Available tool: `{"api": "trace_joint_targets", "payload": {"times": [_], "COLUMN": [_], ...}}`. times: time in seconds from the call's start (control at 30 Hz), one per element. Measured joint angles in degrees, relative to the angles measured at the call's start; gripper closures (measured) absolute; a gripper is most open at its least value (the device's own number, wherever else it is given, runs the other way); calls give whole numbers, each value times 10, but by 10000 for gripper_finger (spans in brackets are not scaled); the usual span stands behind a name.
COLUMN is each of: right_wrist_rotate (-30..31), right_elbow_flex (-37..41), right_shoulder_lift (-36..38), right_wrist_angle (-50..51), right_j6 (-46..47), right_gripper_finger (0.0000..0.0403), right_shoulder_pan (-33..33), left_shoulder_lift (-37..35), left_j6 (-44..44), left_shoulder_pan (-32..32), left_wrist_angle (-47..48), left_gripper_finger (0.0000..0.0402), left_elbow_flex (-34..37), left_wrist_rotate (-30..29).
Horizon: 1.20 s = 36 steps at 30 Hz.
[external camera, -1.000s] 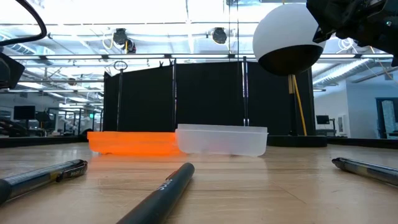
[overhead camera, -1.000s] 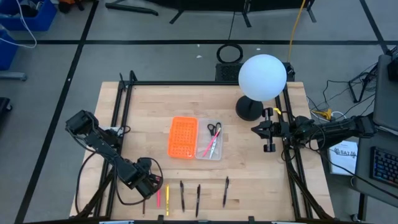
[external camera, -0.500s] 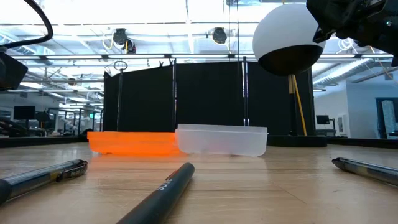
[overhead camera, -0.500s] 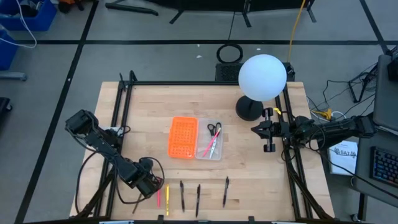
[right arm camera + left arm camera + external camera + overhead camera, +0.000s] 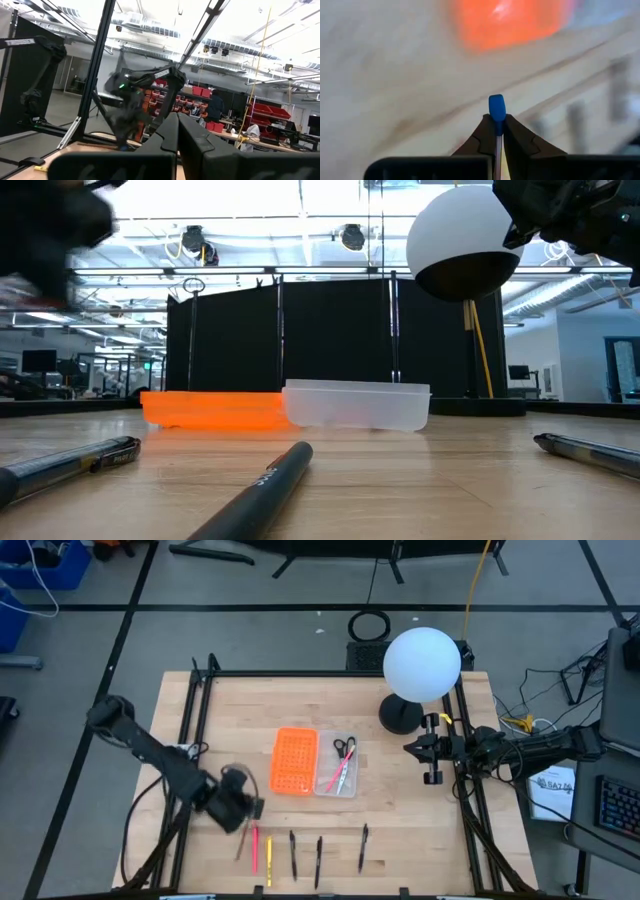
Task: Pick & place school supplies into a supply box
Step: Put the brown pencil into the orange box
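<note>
My left gripper (image 5: pixel 240 812) hovers blurred over the table's near left, shut on a thin pencil with a blue end (image 5: pixel 496 107). On the table by the near edge lie a pink pen (image 5: pixel 254 848), a yellow pencil (image 5: pixel 268 860) and three black pens (image 5: pixel 292 853) (image 5: pixel 318 860) (image 5: pixel 363 847). The clear supply box (image 5: pixel 337 766) at mid-table holds scissors (image 5: pixel 344 747) and a pink pen (image 5: pixel 338 776). My right gripper (image 5: pixel 410 747) waits shut at the right edge, touching nothing. My left gripper pinches the pencil's thin shaft (image 5: pixel 498 142) between its two fingers, just behind the blue end, which sticks out to one side of the fingertips. The fingers point down across the shaft. The rest of the pencil (image 5: pixel 240 845) trails toward the near edge; whether it touches the table I cannot tell.
An orange perforated piece (image 5: pixel 293 761) lies against the box's left side. A lamp with a white globe (image 5: pixel 421 663) stands at the far right. Black frame rails (image 5: pixel 190 740) run along the table's left and right edges. Bare wood lies between the box and the pens.
My left gripper has risen from the near-left corner and swung toward the far edge, taking the thin pencil along; the pencil now sits farther from the near edge than before. The other pens, the box and my right arm have stayed put.
</note>
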State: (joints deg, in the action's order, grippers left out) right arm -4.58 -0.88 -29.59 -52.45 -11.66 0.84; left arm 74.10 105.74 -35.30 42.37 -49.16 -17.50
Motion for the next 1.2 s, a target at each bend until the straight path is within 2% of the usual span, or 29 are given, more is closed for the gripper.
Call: {"api": "trace_joint_targets", "payload": {"times": [0.17, 0.23, 0.4, 0.5, 0.6, 0.73, 0.9, 1.07, 1.2], "right_wrist_rotate": [0, 0, 0, 0, 0, 0, 0, 0, 0], "right_elbow_flex": [0, 0, 0, 0, 0, 0, 0, 0, 0], "right_shoulder_lift": [0, 0, 0, 0, 0, 0, 0, 0, 0], "right_wrist_angle": [0, 0, 0, 0, 5, 9, 21, 22, 23], "right_j6": [-2, -12, -21, -27, -28, -28, -29, -40, -27], "right_gripper_finger": [403, 403, 403, 403, 403, 403, 403, 403, 403], "right_shoulder_pan": [0, 0, 0, 0, 0, 0, 0, 0, 0], "left_shoulder_lift": [-37, -36, 5, 48, 107, 201, 302, 379, 418], "left_j6": [-183, -263, -440, -511, -538, -536, -534, -546, -540], "left_shoulder_pan": [118, 171, 313, 387, 439, 474, 482, 484, 478], "left_wrist_angle": [-102, -144, -179, -174, -124, -68, -62, -61, -59], "left_gripper_finger": [382, 382, 382, 382, 382, 382, 382, 382, 382], "left_elbow_flex": [-14, -35, -131, -204, -266, -322, -371, -425, -440], "left_wrist_rotate": [-38, -33, 73, 134, 154, 184, 256, 296, 316]}}
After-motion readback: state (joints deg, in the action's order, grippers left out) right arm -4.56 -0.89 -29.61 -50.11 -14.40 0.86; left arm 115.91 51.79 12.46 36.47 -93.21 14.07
